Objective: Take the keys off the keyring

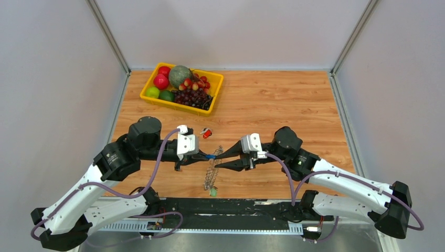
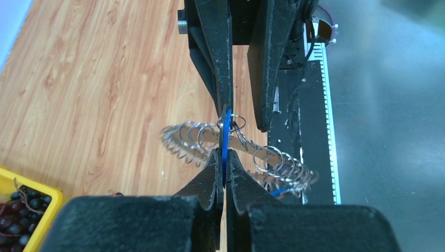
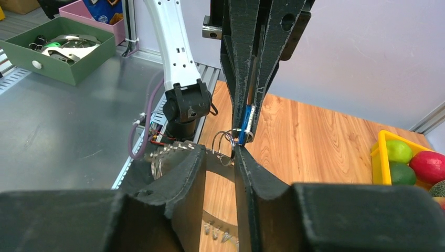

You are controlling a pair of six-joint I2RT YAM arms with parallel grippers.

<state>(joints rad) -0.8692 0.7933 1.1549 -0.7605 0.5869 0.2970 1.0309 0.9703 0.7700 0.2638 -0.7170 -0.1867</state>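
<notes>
Above the near middle of the desk (image 1: 294, 105), the left end effector (image 1: 203, 156) is clamped on a blue key (image 2: 225, 140), and the keyring (image 1: 212, 176) droops from it toward the near edge. The right end effector (image 3: 220, 153) stands narrowly parted beside the key's small ring; contact is hard to judge. It should probably pinch that ring, then draw away sideways. A red key (image 1: 207, 133) lies close behind, but the fruit tray (image 1: 148, 94) is well apart.

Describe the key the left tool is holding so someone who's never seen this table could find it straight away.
Above the wooden table, a floppy silvery keyring hangs at front centre. At its far end the left tool pinches the blue key. It is the only key gripped by a tool, and its head is blue.
</notes>
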